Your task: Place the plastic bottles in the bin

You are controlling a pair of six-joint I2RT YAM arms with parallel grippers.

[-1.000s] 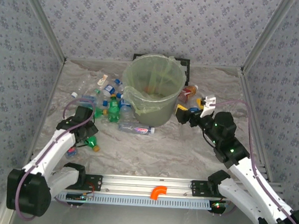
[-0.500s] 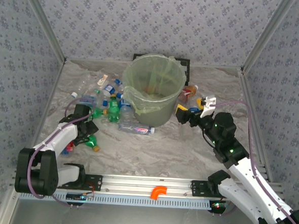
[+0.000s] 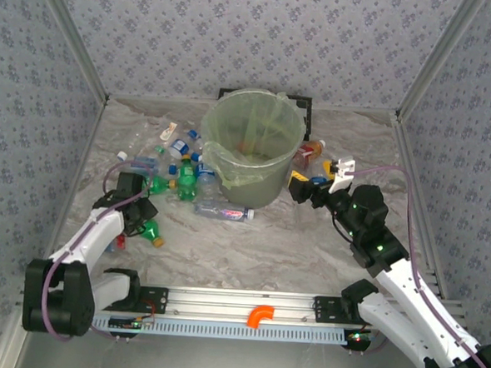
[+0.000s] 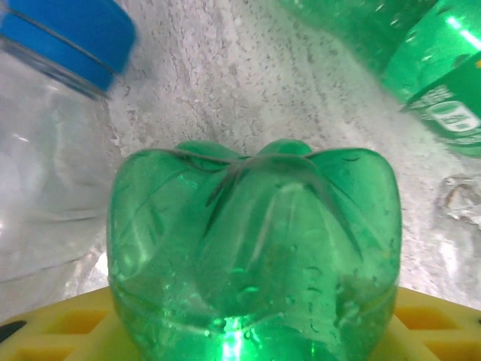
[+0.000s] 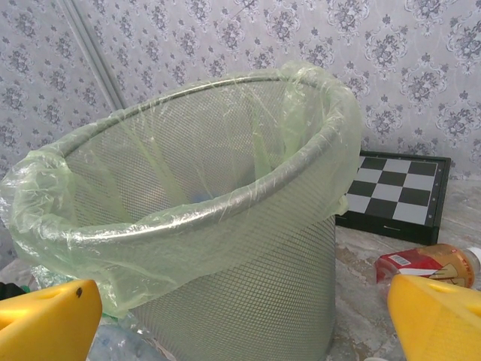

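Note:
The bin (image 3: 219,116) stands at the back middle of the table, a mesh bucket with a pale green liner (image 5: 248,263). Several plastic bottles (image 3: 180,159) lie heaped to its left, and a clear one (image 3: 223,210) lies in front of it. My left gripper (image 3: 138,213) is shut on a green bottle (image 3: 149,231) lying at the left. That bottle's lobed base (image 4: 252,226) sits between the yellow fingers (image 4: 60,323) of the left gripper (image 4: 252,335). My right gripper (image 3: 312,188) hangs open right of the bin, with the bin wall ahead between the fingers of the right gripper (image 5: 240,331).
A clear bottle with a blue cap (image 4: 68,45) and another green bottle (image 4: 421,60) lie just beyond the held one. A red-labelled bottle (image 5: 428,263) lies right of the bin. A chessboard (image 5: 394,199) stands behind it. Patterned walls close in three sides.
My left gripper has closed onto the green bottle and its arm has moved only a little. The right arm has not moved.

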